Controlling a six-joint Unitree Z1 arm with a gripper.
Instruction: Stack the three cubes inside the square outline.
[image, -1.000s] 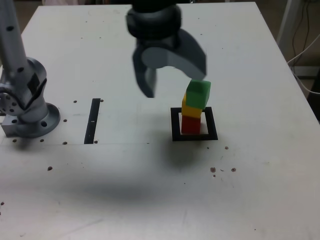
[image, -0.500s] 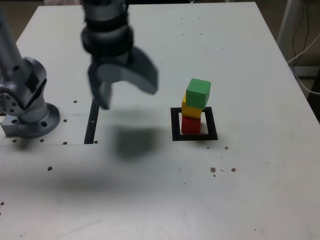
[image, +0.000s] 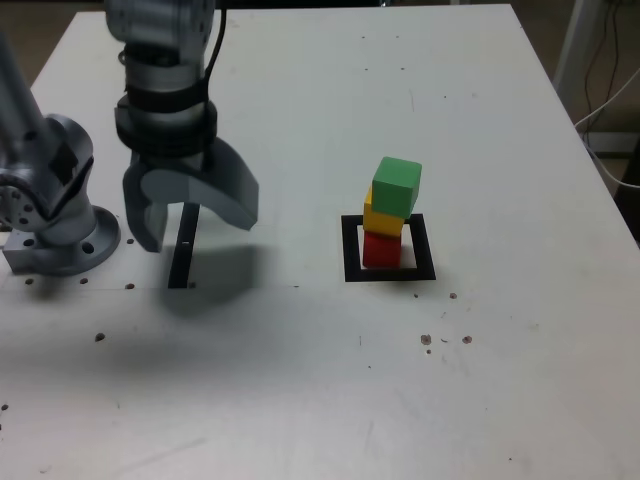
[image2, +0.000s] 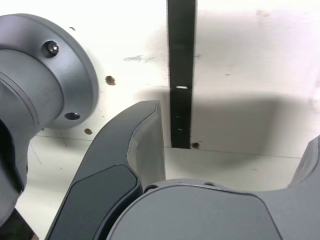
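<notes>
A stack of the three cubes stands inside the square outline (image: 428, 262) at the exterior view's right: the red cube (image: 380, 250) at the bottom, the yellow cube (image: 378, 219) on it, the green cube (image: 397, 186) on top, set slightly askew. My gripper (image: 192, 222) hangs open and empty far to the exterior view's left of the stack, over the thin black strip (image: 183, 262). In the wrist view one dark finger (image2: 135, 150) shows beside that black strip (image2: 181, 70); no cube appears there.
The arm's grey round base (image: 60, 215) sits at the exterior view's left edge, also seen as a grey flange (image2: 45, 75) in the wrist view. Small dark specks (image: 444, 340) dot the white table (image: 320, 400). Cables (image: 605, 110) hang beyond the right edge.
The gripper has swung away from the stack, from just above and beside the green cube to over the black strip at the exterior view's left, and dropped lower. The stack has not moved.
</notes>
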